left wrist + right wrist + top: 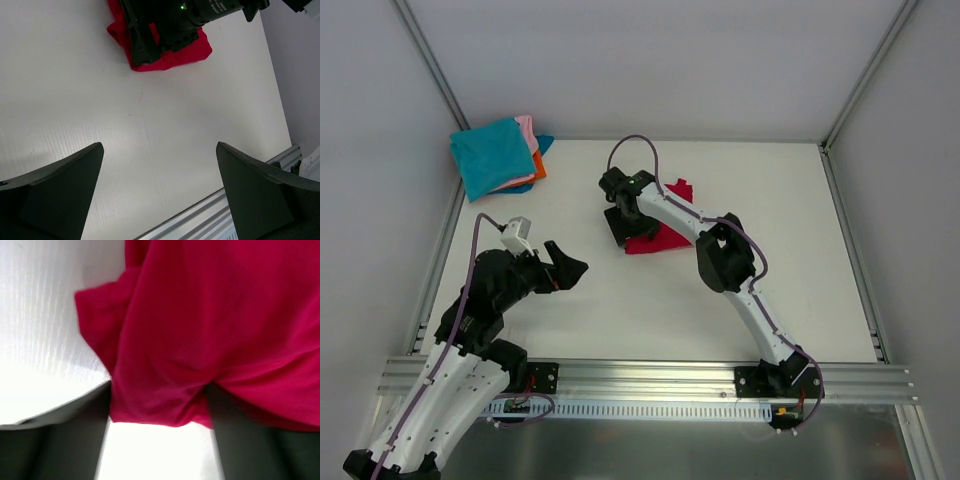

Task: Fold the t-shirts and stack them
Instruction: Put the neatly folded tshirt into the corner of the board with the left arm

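Count of cloth items: one red t-shirt (660, 238), bunched, directly under and between the fingers of the right gripper (623, 224).

One stack of folded t-shirts (500, 156), well apart from both grippers, beyond the left gripper (563, 268). Layers visible in the stack: four colours — teal on top, then pink, orange and blue edges showing beneath. Exact number of shirts in the stack cannot be confirmed beyond those four colours.

Arms: two. Grippers: two, each with two fingers.

Table (650, 310): one.
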Controlling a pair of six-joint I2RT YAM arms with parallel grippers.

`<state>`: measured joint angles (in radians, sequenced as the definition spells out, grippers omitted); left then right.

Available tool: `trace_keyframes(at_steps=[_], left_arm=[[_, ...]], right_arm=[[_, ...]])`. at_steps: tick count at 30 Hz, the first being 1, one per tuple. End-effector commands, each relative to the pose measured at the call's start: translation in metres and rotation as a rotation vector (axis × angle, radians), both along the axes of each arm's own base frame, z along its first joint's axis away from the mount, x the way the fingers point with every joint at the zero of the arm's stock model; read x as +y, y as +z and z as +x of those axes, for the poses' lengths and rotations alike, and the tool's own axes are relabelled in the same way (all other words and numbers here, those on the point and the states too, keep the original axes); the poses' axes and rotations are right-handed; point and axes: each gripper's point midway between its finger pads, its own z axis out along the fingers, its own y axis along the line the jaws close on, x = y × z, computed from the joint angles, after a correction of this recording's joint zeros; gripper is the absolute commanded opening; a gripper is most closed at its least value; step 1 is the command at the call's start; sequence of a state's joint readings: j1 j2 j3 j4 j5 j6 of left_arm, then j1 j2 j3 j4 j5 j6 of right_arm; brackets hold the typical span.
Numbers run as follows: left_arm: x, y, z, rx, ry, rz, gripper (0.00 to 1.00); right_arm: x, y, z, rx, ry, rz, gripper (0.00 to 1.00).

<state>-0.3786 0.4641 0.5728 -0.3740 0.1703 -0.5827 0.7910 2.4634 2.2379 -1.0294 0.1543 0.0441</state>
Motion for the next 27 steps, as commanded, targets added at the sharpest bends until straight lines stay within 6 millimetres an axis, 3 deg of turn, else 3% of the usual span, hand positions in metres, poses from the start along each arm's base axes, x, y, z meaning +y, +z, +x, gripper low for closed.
trace_keyframes(at_steps=[1,2,3,10,12,13,15,18,19,22,23,24,26,27], left_arm=[[-0.001,0.001,0.003,-0.023,-0.011,0.012,0.99],[0.0,0.001,0.002,-0.024,-0.01,0.016,0.99],[0.0,0.0,0.002,-0.023,-0.008,0.02,0.99],[0.002,-0.005,0.002,-0.011,-0.001,0.028,0.99],[0.002,-0.009,0.002,-0.005,0.001,0.029,0.99],[0.001,-0.011,0.003,-0.001,-0.001,0.029,0.99],[0.001,-0.016,0.006,0.007,0.004,0.031,0.99],[-0.002,-0.04,0.017,0.08,0.019,0.052,0.99],[-0.005,-0.04,0.025,0.066,0.026,0.042,0.99],[-0.013,-0.07,0.04,0.137,0.045,0.019,0.99],[-0.02,-0.066,0.053,0.098,0.046,-0.025,0.99],[-0.025,-0.082,0.059,0.148,0.048,-0.024,0.99],[-0.036,-0.075,0.078,0.12,0.047,-0.075,0.99],[-0.04,-0.093,0.085,0.169,0.049,-0.07,0.99]], right_arm=[[0.01,-0.013,-0.009,0.036,-0.004,0.031,0.69],[0.008,-0.018,-0.011,0.048,-0.007,0.024,0.6],[0.007,-0.023,-0.013,0.055,-0.019,0.018,0.58],[0.002,-0.039,-0.02,0.076,-0.034,0.0,0.58],[0.002,-0.042,-0.021,0.081,-0.031,0.001,0.37],[0.0,-0.043,-0.022,0.082,-0.035,-0.002,0.2],[-0.001,-0.043,-0.023,0.08,-0.036,-0.001,0.11],[-0.005,-0.039,-0.026,0.075,-0.04,-0.002,0.06],[-0.008,-0.04,-0.028,0.079,-0.041,-0.008,0.06],[-0.01,-0.031,-0.029,0.066,-0.045,0.002,0.06],[-0.011,-0.03,-0.031,0.069,-0.044,0.0,0.06],[-0.011,-0.024,-0.031,0.063,-0.046,0.007,0.06],[-0.014,-0.021,-0.032,0.061,-0.049,0.01,0.06],[-0.014,-0.014,-0.032,0.053,-0.047,0.019,0.06]])
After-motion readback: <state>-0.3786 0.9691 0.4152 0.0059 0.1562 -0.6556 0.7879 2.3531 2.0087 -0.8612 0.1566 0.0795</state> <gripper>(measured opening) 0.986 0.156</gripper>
